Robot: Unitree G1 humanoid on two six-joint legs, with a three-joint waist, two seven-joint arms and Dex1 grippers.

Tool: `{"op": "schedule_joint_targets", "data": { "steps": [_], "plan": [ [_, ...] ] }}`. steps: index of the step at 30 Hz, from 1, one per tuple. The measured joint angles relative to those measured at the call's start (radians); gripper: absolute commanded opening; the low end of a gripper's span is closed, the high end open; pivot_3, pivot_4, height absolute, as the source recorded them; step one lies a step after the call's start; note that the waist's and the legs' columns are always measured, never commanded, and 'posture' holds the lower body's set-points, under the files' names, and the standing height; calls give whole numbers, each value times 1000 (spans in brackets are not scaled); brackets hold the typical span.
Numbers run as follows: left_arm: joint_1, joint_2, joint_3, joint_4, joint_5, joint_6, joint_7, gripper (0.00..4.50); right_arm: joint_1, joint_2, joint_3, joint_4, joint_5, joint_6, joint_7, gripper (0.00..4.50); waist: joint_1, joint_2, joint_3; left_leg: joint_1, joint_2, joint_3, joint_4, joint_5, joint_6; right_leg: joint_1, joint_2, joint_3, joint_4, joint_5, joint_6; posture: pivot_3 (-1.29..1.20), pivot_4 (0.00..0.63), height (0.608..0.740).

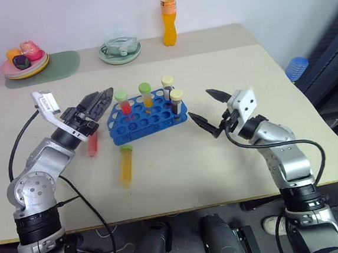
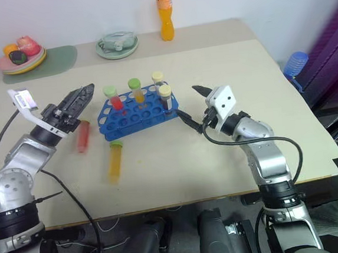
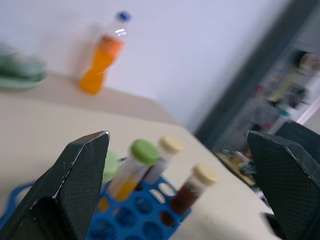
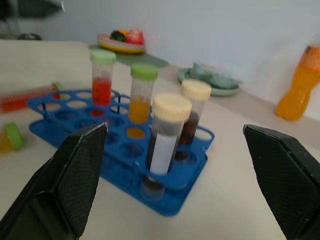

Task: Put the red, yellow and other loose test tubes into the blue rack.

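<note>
Beige counter (image 1: pixel 230 151) carries everything. Blue rack (image 1: pixel 134 125) sits mid-counter, toward my left half, with 4 capped tubes standing in it: green-capped red tube (image 1: pixel 123 102), green-capped orange tube (image 1: pixel 146 95), and 2 cream-capped dark tubes (image 1: pixel 176 101) at the rack's right end. Many holes in the rack are free.

My left tool (image 1: pixel 99 102) hangs above the counter just left of the rack, black fingers spread wide, gripping nothing; from the left wrist view the rack tubes sit between the 2 fingers (image 3: pixel 75 185), farther off. My right tool (image 1: pixel 210 112) hangs just right of the rack, fingers spread wide too, nothing gripped; its lower fingertip is near the rack's right end, cannot tell if touching.

2 loose tubes lie flat on the counter. Yellow tube (image 1: pixel 125 164) with green cap lies in front of the rack, toward the near edge, cap end pointing at the rack. Red tube (image 1: pixel 92 143) lies left of the rack, partly under my left tool.

Along the far edge: orange drink bottle (image 1: pixel 168 11) standing upright, pale green dish (image 1: pixel 119 49) left of it, plate of fruit (image 1: pixel 25 63) near the far left corner on a green mat (image 1: pixel 60 66).
</note>
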State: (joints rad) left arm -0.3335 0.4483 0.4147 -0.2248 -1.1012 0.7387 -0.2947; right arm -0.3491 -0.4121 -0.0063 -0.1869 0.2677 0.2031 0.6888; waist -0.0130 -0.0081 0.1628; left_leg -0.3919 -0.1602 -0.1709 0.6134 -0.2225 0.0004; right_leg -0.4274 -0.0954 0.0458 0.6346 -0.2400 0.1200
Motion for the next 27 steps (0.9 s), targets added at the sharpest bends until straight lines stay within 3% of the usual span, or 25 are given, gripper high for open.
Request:
{"op": "schedule_joint_targets", "data": {
  "steps": [4,9,11,17,22,27],
  "plan": [
    [11,68,1,-66,-72,203,315,4500,-1,-11,-2,-61,28,50,-1,4459,2,-1,0,0,0,0,0,0,0,0,0,1,0,0,0,0,150,740],
    [-41,259,-24,-26,-323,471,582,4500,21,-94,-7,-131,84,122,53,4459,8,-2,1,0,0,0,1,-1,0,0,1,1,0,0,0,0,150,740],
    [-87,393,-88,18,-445,571,628,4500,52,-147,-13,-182,123,155,92,4459,9,-4,2,0,0,1,1,-1,1,0,1,0,0,0,0,0,150,740],
    [-128,609,-326,103,-797,587,799,4500,77,-212,-47,-213,168,203,131,4459,4,-4,2,0,0,1,1,-2,0,0,0,2,0,0,0,0,150,740],
    [-171,629,-432,123,-854,559,860,4500,77,-213,-47,-220,183,222,122,4459,8,-3,2,0,0,2,1,-2,0,0,0,3,0,0,0,0,150,740],
    [-205,516,-468,155,-855,517,996,4500,76,-212,-46,-231,190,238,120,4459,25,-4,2,0,0,3,1,-2,0,0,-1,4,-1,0,0,0,150,740]
  ]
}}
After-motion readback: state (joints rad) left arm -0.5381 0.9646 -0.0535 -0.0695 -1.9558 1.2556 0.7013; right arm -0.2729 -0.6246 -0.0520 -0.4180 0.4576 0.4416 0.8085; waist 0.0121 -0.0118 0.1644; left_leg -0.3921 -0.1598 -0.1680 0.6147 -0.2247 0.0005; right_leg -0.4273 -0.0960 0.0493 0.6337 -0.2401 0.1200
